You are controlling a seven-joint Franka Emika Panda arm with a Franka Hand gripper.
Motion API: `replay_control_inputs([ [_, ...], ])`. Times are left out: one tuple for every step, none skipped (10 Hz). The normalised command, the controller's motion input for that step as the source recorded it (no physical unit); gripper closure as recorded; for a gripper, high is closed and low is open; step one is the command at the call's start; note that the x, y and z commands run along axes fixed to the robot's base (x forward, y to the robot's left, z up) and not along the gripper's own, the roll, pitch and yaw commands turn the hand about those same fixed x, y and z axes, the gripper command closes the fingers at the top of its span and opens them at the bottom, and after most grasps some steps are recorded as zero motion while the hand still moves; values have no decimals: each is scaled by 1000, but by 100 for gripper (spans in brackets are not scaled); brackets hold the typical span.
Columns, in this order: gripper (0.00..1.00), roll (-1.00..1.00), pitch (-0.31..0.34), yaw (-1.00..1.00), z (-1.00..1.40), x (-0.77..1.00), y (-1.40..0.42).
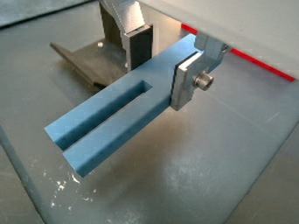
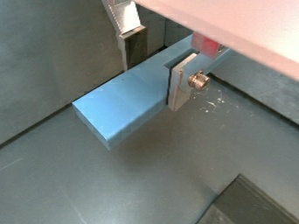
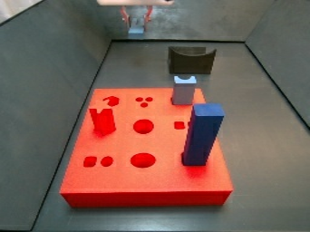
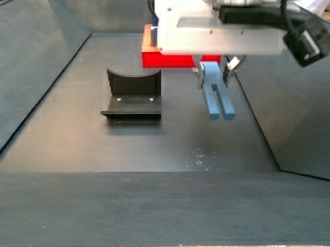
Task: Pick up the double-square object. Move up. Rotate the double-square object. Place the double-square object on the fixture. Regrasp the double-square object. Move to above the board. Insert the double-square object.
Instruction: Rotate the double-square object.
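Note:
The double-square object (image 1: 111,118), a slim pale blue bar with a long slot, lies level between the fingers of my gripper (image 1: 162,77). In both wrist views one silver finger (image 2: 181,80) presses its near side, and the other finger (image 2: 133,42) drops behind its far side. The gripper (image 4: 217,66) is shut on the bar (image 4: 217,94) well above the grey floor, at the far end of the bin from the board (image 3: 145,136). The dark fixture (image 4: 131,92) stands beside the bar, apart from it, and also shows behind the bar (image 1: 87,57). The bar is clear of the floor.
On the red board stand a tall dark blue block (image 3: 204,134), a short pale grey peg (image 3: 183,91) and a small red upright piece (image 3: 103,120). Grey sloping walls (image 3: 67,54) close in the floor on all sides.

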Motion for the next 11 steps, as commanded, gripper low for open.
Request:
replay_control_inputs([
  [100,-12,-27,35,-1000,20,-3],
  [100,-31,-35,31,-1000,26,-4],
  [100,-52,-40,23,-1000,32,3],
  [100,-78,-48,17,-994,43,8],
  [100,-95,-51,14,-864,43,9],
  [100,-112,-58,12,-741,42,11],
  [100,-127,-67,11,-626,41,11],
  [100,-144,-76,12,-484,39,14],
  [100,-154,-85,12,-388,34,14],
  [100,-168,-96,13,-265,33,16],
  [100,-179,-99,11,-178,29,20],
])
